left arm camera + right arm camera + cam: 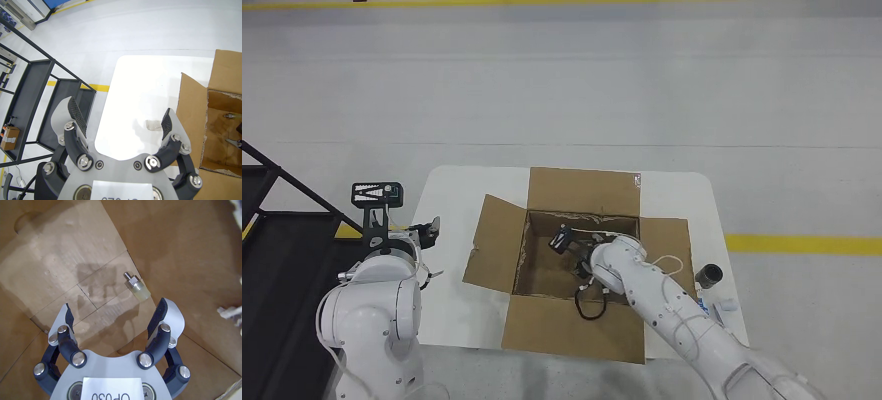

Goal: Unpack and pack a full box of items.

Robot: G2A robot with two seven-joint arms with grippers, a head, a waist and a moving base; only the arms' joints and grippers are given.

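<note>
Since the right gripper (115,306) was held in the box (47,262) with its fingers apart, the threaded stud (136,287), lying on the box floor just beyond the tips and off to one side, would probably have been best centred between them before closing. The left gripper (120,106) was spread too, outside the box.

Jaws spread on both left gripper (120,104) and right gripper (114,302).

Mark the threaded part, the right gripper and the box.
threaded part (136,285): right wrist view, where metal collar meets pale cylinder.
right gripper (115,303): right wrist view, midway between fingertips.
box (582,188): top view, far flap.
</note>
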